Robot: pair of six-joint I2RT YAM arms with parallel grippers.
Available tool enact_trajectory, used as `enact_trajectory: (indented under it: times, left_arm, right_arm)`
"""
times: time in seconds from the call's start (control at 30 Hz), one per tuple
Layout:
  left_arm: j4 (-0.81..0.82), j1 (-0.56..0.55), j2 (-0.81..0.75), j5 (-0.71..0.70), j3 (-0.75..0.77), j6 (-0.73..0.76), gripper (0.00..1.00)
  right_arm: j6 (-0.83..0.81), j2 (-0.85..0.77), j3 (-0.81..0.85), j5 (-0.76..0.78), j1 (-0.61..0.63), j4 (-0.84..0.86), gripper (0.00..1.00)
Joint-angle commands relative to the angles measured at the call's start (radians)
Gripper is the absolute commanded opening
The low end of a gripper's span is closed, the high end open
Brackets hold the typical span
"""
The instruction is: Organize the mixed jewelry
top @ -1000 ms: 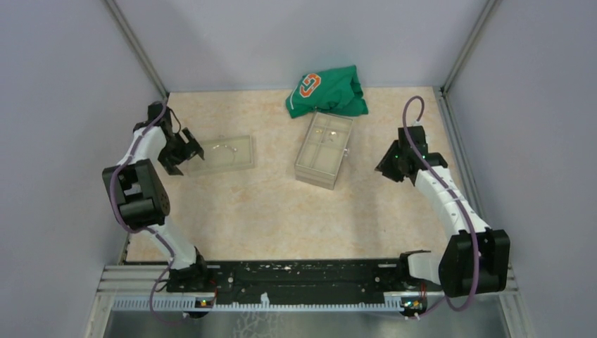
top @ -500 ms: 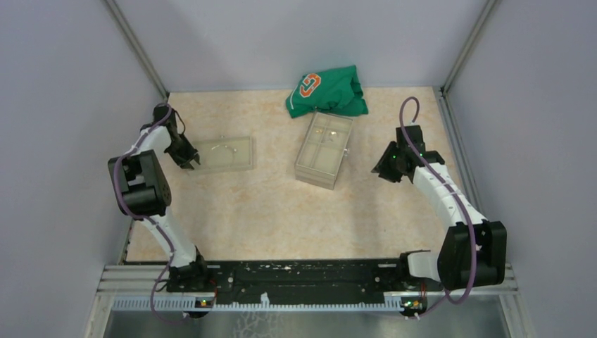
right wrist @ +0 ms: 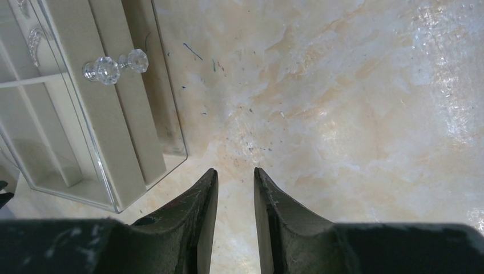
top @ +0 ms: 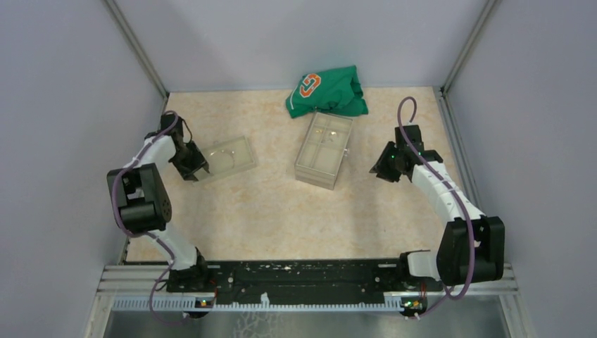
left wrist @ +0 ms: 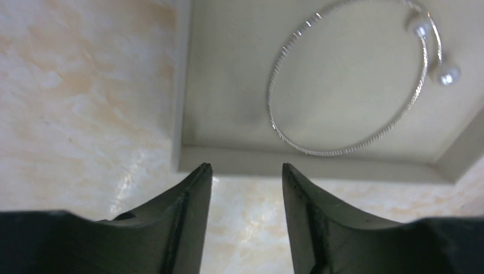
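A thin silvery hoop (left wrist: 348,80) with two pearl-like beads at its ends lies in a shallow cream tray (left wrist: 314,165); it also shows in the top view (top: 222,150). My left gripper (left wrist: 246,171) is open and empty, just outside the tray's near wall, at the tray's left end in the top view (top: 196,167). Small silvery pieces (right wrist: 33,39) lie in a far compartment of the clear box (right wrist: 85,120). My right gripper (right wrist: 234,174) is open by a narrow gap and empty, over bare table right of the box (top: 324,149).
A green cloth with an orange logo (top: 327,91) lies behind the clear box. The box has a crystal knob (right wrist: 114,65) on its side facing my right gripper. Grey walls close in the table on the left, back and right.
My left gripper has swung down and right to the tray's left end, and the tray has turned slightly. My right gripper has shifted a little left toward the box.
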Motion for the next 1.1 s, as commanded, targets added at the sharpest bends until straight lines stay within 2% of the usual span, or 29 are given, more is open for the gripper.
enact_trajectory:
  times: [0.0,0.1,0.17,0.37,0.4,0.47,0.53,0.63,0.73,0.87,1.07]
  left_arm:
    - [-0.068,-0.091,-0.103,-0.085,-0.005,-0.001,0.58]
    - [-0.052,-0.195,-0.132,-0.155,0.058,-0.026,0.69]
    - [-0.047,-0.267,-0.097,-0.168,0.129,-0.066,0.72]
    - [-0.070,-0.395,0.142,-0.186,0.370,-0.185,0.76]
    - [-0.066,-0.404,0.180,-0.175,0.404,-0.189,0.78]
    - [-0.068,-0.421,0.254,-0.175,0.464,-0.201,0.91]
    - [-0.057,-0.431,0.307,-0.179,0.500,-0.201,0.93]
    - [-0.045,-0.441,0.346,-0.221,0.509,-0.190,0.82]
    - [-0.035,-0.446,0.351,-0.227,0.488,-0.161,0.66]
    - [0.008,-0.470,0.315,-0.221,0.410,-0.103,0.47]
    - [0.070,-0.500,0.236,-0.150,0.271,-0.040,0.28]
  right_arm:
    - [-0.012,-0.009,0.021,-0.010,0.003,0.041,0.29]
    - [-0.014,-0.013,0.016,-0.010,0.003,0.045,0.29]
    - [-0.017,-0.009,0.020,-0.014,0.003,0.042,0.29]
    - [-0.032,-0.021,0.030,-0.009,0.003,0.017,0.30]
    - [-0.034,-0.025,0.031,-0.005,0.003,0.009,0.30]
    - [-0.041,-0.045,0.031,0.004,0.003,-0.007,0.30]
    - [-0.044,-0.064,0.026,0.015,0.003,-0.026,0.30]
    - [-0.045,-0.091,0.012,0.022,0.003,-0.041,0.30]
    - [-0.043,-0.111,0.003,0.029,0.004,-0.053,0.30]
    - [-0.040,-0.116,-0.002,0.028,0.004,-0.049,0.30]
    - [-0.040,-0.088,0.019,0.007,0.003,-0.033,0.30]
